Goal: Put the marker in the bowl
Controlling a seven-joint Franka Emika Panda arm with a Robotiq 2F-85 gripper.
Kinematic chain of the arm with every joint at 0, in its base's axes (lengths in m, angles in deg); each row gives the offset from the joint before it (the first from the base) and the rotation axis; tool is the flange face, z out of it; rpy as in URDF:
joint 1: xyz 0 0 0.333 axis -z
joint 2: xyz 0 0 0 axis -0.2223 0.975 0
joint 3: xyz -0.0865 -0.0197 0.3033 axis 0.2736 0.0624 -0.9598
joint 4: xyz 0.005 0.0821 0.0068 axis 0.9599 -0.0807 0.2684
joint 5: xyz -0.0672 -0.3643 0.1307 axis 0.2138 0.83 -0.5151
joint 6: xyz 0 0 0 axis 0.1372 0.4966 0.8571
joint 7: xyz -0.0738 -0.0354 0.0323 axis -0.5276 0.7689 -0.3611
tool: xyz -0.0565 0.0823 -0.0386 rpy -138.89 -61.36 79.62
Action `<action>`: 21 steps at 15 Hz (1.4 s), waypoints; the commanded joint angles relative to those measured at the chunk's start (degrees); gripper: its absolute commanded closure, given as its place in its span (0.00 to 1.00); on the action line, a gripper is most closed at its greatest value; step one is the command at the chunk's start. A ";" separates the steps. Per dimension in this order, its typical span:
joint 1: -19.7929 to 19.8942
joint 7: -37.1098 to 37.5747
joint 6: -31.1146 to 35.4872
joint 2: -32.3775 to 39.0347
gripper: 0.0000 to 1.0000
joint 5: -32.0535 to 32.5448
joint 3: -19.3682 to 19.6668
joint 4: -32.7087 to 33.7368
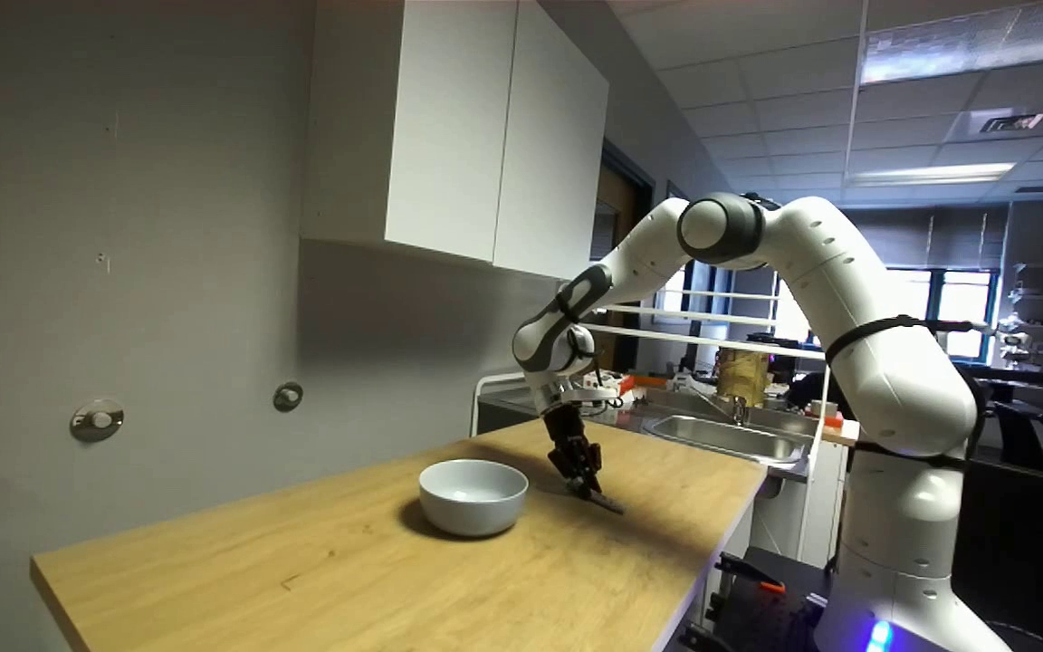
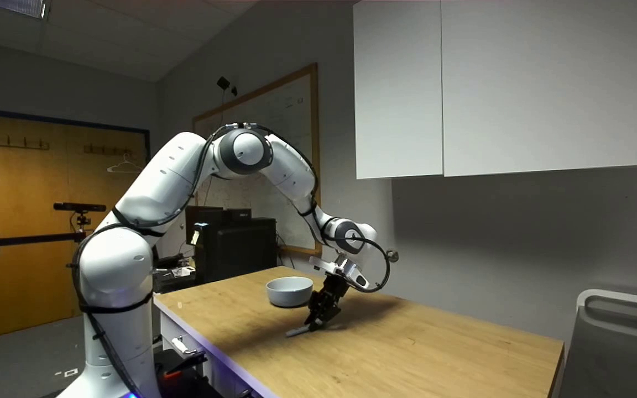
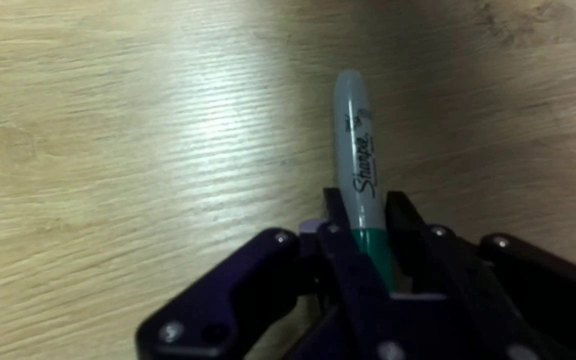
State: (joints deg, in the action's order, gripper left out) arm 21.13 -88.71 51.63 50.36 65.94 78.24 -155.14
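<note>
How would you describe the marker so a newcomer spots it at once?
Start at the wooden counter, then find the pale bowl. Near it, between the black jaws, is the marker. Unlike the bowl, it is a slim grey stick with Sharpie lettering and a green section.

A robot arm [image 1: 902,394] stands beside a wood-grain worktop [image 1: 259,580] in what appears to be a robotics lab laid out like a kitchen, with white wall cabinets [image 1: 454,127] and a steel sink [image 1: 730,436]. A wood-framed whiteboard [image 2: 285,119], a camera [image 2: 79,207] mounted on a boom [image 2: 34,240] and recessed lights [image 1: 938,175] in a tiled ceiling [image 1: 802,118] share the room.
</note>
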 commanded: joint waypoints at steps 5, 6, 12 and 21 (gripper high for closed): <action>-5.04 10.95 15.29 -8.67 0.84 3.97 0.87 -4.07; -5.91 12.72 16.30 -9.94 0.84 4.80 0.81 -4.43; -10.48 19.06 21.28 -16.27 0.84 7.48 -1.02 -7.00; -17.50 27.17 28.02 -20.69 0.84 12.89 -4.16 -9.72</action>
State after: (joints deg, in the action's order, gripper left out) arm 5.21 -65.77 77.93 32.42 75.40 74.99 -162.82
